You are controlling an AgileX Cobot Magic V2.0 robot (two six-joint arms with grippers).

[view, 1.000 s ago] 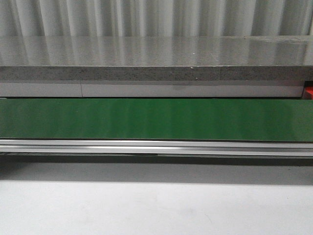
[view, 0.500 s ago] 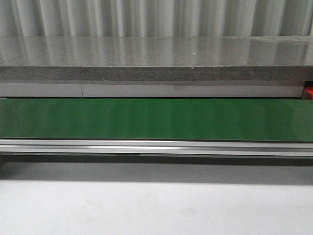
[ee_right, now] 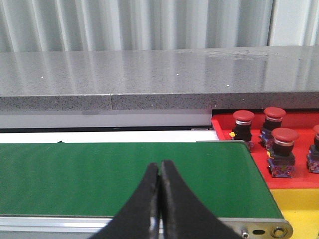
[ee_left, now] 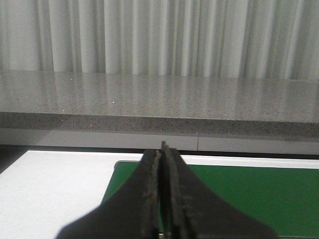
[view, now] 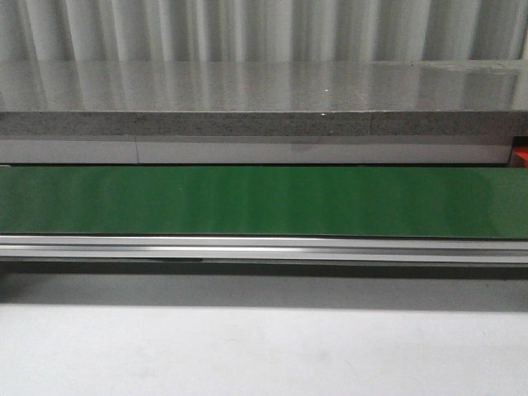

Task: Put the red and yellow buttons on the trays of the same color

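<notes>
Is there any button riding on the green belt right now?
No: the green conveyor belt is bare along its whole visible length in the front view.

Both tools (ee_left: 161,149) (ee_right: 159,167): black, tapered, curved fingers.

A long green conveyor belt (view: 264,200) runs straight across the front view from edge to edge, its surface smooth with faint lighter bands. Along its near side lies a silver aluminium rail (view: 264,248), grooved lengthwise, with a dark shadowed gap beneath it. In front of that spreads the pale grey tabletop (view: 264,351). Behind the belt stands a speckled grey stone ledge (view: 264,99), its glossy top mirroring the pleated pale curtain (view: 264,29) that hangs at the back. Under the ledge runs a plain light-grey panel (view: 264,152) with a vertical seam toward the left. In the right wrist view the belt's end shows a rounded metal corner fitting (ee_right: 269,231).
</notes>
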